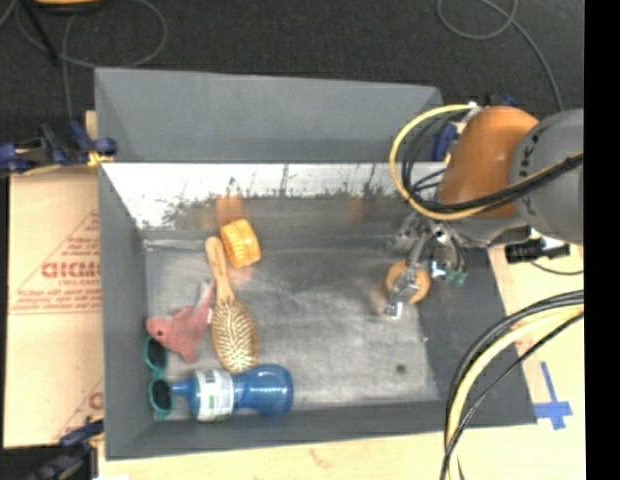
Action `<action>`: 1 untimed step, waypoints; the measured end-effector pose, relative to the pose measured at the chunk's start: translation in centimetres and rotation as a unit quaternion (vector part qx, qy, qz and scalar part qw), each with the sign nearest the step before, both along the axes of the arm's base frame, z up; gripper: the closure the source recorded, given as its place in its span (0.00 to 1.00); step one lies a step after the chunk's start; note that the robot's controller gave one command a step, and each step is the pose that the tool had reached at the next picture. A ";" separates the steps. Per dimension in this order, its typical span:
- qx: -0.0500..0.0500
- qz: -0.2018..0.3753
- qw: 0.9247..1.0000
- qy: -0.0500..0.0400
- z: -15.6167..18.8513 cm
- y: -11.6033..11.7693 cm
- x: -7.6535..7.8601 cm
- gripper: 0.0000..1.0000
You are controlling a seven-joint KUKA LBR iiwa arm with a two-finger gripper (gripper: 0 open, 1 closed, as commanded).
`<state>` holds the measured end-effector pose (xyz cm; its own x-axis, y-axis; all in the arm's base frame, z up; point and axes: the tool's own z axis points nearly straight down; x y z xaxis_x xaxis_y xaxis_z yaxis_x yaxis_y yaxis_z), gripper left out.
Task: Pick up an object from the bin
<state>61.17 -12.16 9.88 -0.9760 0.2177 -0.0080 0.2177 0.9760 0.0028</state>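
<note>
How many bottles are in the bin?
1. The blue bottle lies on its side at the bin's front left, by the wooden hairbrush. The arm may hide more at the right.

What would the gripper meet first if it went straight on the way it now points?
Probably the small orange thing right at the tip of the gripper, which points down there. Beyond it lies only bare bin floor. Depth is unclear from this view.

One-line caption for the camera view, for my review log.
Claw low at the right of the bin, by a small orange thing; hairbrush, blue bottle and yellow piece lie left.
</note>
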 end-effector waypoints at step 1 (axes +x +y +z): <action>0.002 0.202 0.979 0.002 -2.2 -1.6 0.6 1.00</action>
